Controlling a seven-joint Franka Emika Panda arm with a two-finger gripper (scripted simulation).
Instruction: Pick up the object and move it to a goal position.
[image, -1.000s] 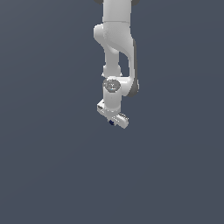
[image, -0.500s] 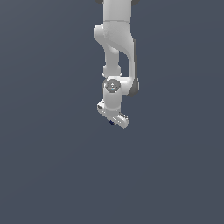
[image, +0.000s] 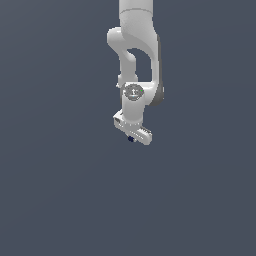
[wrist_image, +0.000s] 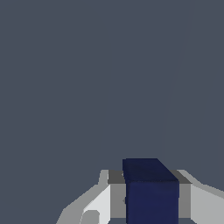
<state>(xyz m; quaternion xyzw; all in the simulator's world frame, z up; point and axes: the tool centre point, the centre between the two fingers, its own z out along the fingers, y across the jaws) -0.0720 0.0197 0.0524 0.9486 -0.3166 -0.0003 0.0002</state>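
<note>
Slightly raised since a second ago: the arm's wrist and hand sit a touch higher in the exterior view, the navy lump riding up with them; the arm and hand have also shifted right.

Surroundings: uniform slate-grey field filling both views, no edge, seam or horizon showing; whether it is floor or backdrop cannot be told.

Arm (image: 135, 45): white, jointed, entering at 12 o'clock of the exterior view and hanging down to mid-frame; round grey joint cap at the wrist.

Gripper (image: 132, 138): white, at the arm's lower end, its bar tilted so that it runs from 10 o'clock down to 4 o'clock. In the wrist view the gripper (wrist_image: 152, 199) shows pale fingers (wrist_image: 117, 197) standing close on either side of the block, pressed against its flanks; closed on it, as far as this low-cropped view allows.

Object (wrist_image: 151, 192): dark navy-blue blocky lump, held between the fingers, clear of any surface. In the exterior view the object (image: 131, 139) is a tiny dark speck at 6 o'clock of the gripper bar, tucked just under it, far smaller than the hand.
</note>
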